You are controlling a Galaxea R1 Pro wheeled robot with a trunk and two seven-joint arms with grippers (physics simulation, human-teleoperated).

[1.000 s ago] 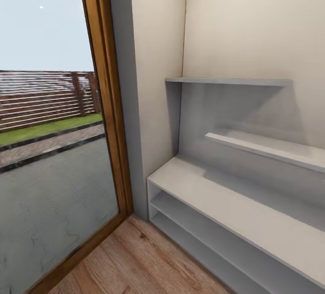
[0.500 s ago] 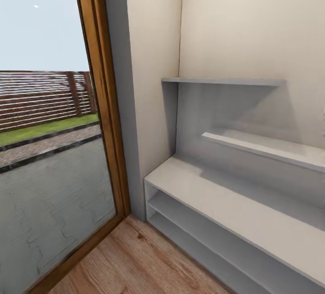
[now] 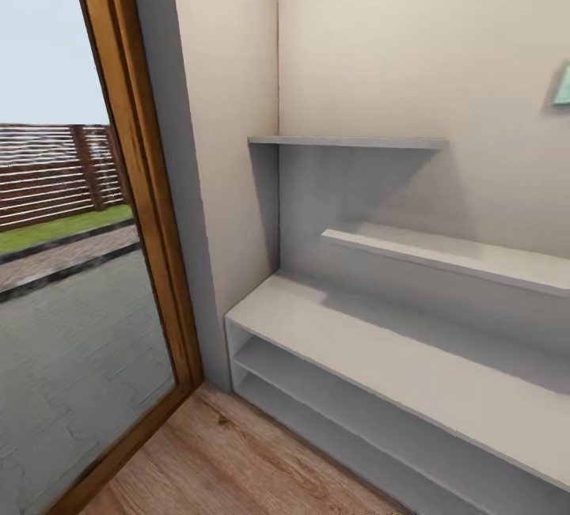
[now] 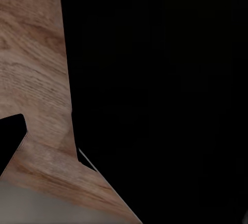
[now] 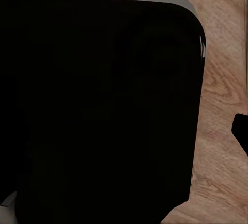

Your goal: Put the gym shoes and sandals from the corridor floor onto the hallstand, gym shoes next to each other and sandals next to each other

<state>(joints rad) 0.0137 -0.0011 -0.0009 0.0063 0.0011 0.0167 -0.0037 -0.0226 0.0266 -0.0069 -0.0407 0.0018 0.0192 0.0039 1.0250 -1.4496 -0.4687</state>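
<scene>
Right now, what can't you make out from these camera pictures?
- Hallstand: its right end is cut off by the head view's edge.
- Greenish object on the wall: cut by the same edge, unidentifiable.
- Corridor floor: mostly blocked in both wrist views by black robot parts.

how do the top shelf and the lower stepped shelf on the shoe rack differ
The top shelf sits higher and starts further left, at the left side wall; the lower stepped shelf begins further right, away from that wall. The top shelf ends within the head view, while the lower stepped shelf runs off the right edge. The top shelf looks darker grey; the lower stepped shelf's surface is lighter. Both are thin, bare and fixed to the back wall.
</scene>
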